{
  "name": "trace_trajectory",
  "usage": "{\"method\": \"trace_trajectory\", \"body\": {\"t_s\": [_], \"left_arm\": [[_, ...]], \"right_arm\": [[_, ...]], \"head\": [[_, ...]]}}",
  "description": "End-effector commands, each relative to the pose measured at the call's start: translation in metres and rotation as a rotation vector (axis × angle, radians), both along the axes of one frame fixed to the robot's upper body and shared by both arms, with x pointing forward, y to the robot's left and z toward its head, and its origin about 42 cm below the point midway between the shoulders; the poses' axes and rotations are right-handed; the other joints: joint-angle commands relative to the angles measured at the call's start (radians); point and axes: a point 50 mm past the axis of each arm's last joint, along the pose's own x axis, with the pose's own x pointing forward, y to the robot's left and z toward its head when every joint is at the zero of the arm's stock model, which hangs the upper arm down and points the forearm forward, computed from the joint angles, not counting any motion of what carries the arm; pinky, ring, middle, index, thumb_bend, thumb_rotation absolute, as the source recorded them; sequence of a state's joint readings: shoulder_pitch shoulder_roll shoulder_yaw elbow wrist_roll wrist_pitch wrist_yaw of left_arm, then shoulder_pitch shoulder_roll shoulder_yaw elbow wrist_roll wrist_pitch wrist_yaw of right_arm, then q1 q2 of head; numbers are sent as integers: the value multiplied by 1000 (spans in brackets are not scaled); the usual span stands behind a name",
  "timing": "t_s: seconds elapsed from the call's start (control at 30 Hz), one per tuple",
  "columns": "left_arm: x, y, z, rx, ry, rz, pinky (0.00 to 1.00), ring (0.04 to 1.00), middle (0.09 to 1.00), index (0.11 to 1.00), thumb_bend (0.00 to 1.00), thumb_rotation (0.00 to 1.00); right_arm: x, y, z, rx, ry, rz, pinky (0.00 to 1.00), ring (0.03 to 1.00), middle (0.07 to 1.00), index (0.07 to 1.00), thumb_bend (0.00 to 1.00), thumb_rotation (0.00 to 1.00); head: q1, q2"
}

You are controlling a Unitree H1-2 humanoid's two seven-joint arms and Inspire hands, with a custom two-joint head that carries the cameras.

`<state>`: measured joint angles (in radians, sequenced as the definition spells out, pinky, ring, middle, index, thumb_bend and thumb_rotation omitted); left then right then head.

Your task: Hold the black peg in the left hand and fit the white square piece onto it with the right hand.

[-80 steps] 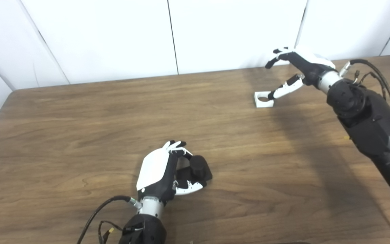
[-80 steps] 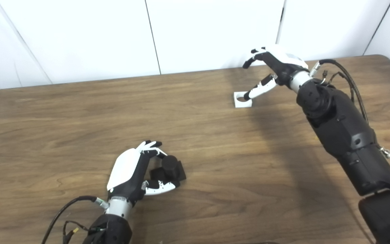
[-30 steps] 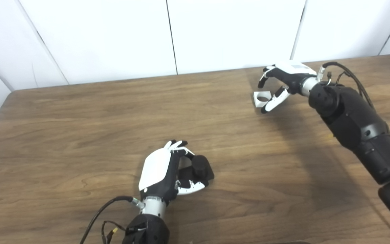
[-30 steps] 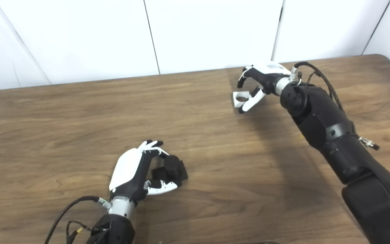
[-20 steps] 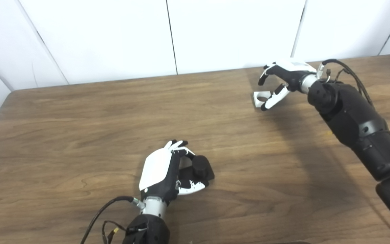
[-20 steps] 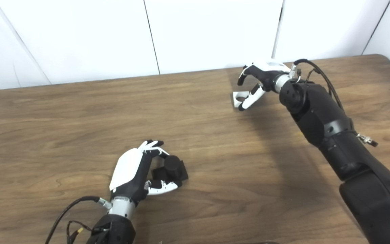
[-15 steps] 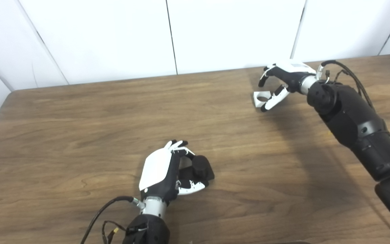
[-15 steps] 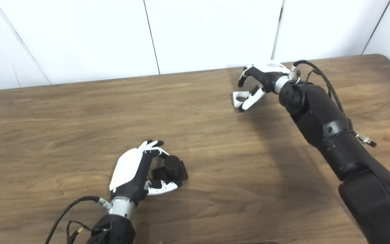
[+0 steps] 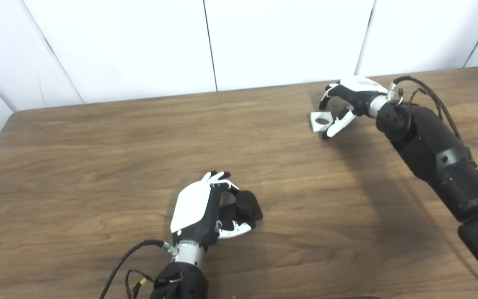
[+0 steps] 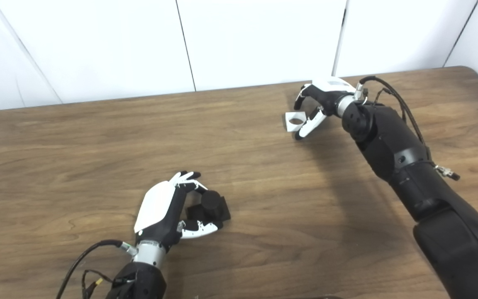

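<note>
Plastic, by the look of it: the white square piece at the far right of the table seems light, rigid and slick, so I want fingers and thumb on opposite outer walls, clear of the round hole. My right hand is open around it, thumb on the near side; the grip has not closed. Compared with half a second ago, the fingers have opened slightly wider and the piece looks slightly tipped. Near me, my left hand stays partly open around the black peg, unchanged, resting on the wood.
</note>
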<state>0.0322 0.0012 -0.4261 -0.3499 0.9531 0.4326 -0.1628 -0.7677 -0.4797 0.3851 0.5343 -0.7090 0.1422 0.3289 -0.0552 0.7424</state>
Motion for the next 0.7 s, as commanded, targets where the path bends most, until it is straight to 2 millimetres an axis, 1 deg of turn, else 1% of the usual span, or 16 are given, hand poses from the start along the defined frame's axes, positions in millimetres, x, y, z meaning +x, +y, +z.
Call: {"method": "trace_trajectory", "body": {"t_s": [0.0,0.2,0.47,0.57,0.67], "left_arm": [[-1,-3,-4,2,33,-11,878,952,879,490,518,72],[-1,-3,-3,-3,34,-13,896,957,881,490,517,72],[-1,-4,-3,-4,31,-9,888,956,880,490,517,72],[-1,-4,-2,-7,31,-9,875,957,880,491,517,72],[-1,-4,-1,-6,31,-9,889,958,880,491,517,73]], "right_arm": [[14,3,41,-13,-109,22,1000,1000,948,692,887,273],[15,1,36,-21,-102,25,1000,1000,947,690,886,281],[15,2,33,-14,-109,32,1000,998,937,668,888,273],[14,2,33,-3,-110,32,1000,1000,932,652,890,259],[14,3,32,0,-106,33,1000,1000,928,633,879,251]], "head": [[-1,0],[0,3],[0,3],[1,6],[1,7]]}}
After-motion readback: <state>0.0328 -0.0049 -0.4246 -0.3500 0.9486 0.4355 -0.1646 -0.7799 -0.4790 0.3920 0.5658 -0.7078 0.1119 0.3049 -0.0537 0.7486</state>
